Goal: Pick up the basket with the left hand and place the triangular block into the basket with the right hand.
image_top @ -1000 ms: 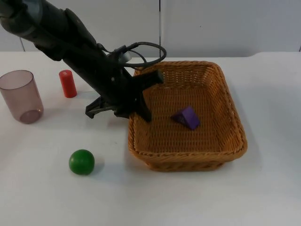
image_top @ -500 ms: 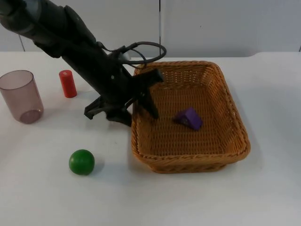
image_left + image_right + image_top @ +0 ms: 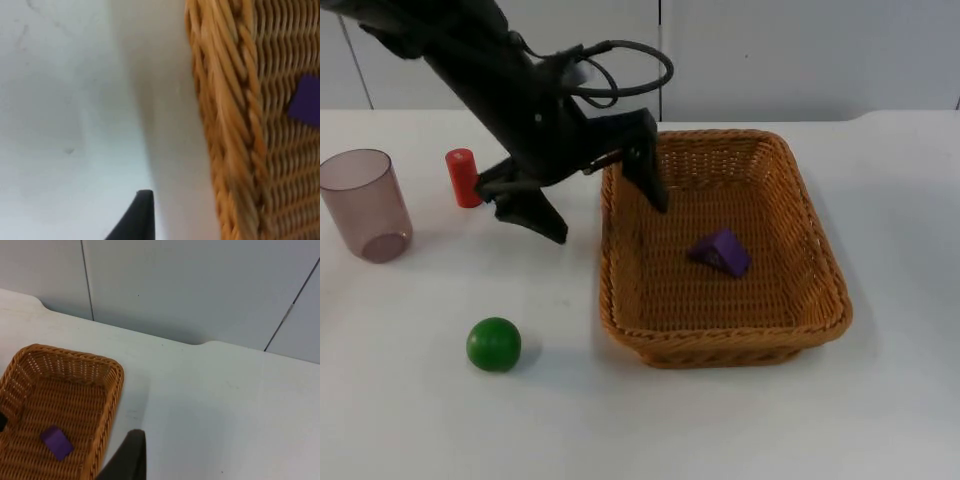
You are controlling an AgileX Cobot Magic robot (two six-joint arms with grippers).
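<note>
- Top view: the left gripper (image 3: 597,196) hung over the near-left rim of the rectangular woven wicker basket (image 3: 820,300), its two black fingers spread wide, one (image 3: 647,172) inside the basket wall and the other (image 3: 532,213) outside above the white table top (image 3: 410,420). Clamped on nothing, it straddled the rim without gripping it, and the basket sat flat on the table. The purple triangular block (image 3: 720,251) lay on the woven floor near the basket's middle, so the placing step looked done. A green ball (image 3: 494,343), a red cylinder (image 3: 463,177) and a translucent pinkish cup (image 3: 363,204) stood to the basket's left, well apart from it and likely bystanders.
- Left wrist view: the basket's thick braided rim ran past the lens with bare table beside it and a patch of the purple block beyond the weave; one black fingertip (image 3: 134,218) stood over the table outside the wall, not touching wicker.
- Right wrist view: the right arm waited well away from the basket, looking across open table at the basket and the block inside it, with the grey partition wall (image 3: 200,285) behind. One dark fingertip (image 3: 128,460) showed; the right gripper's fingers were apart.
</note>
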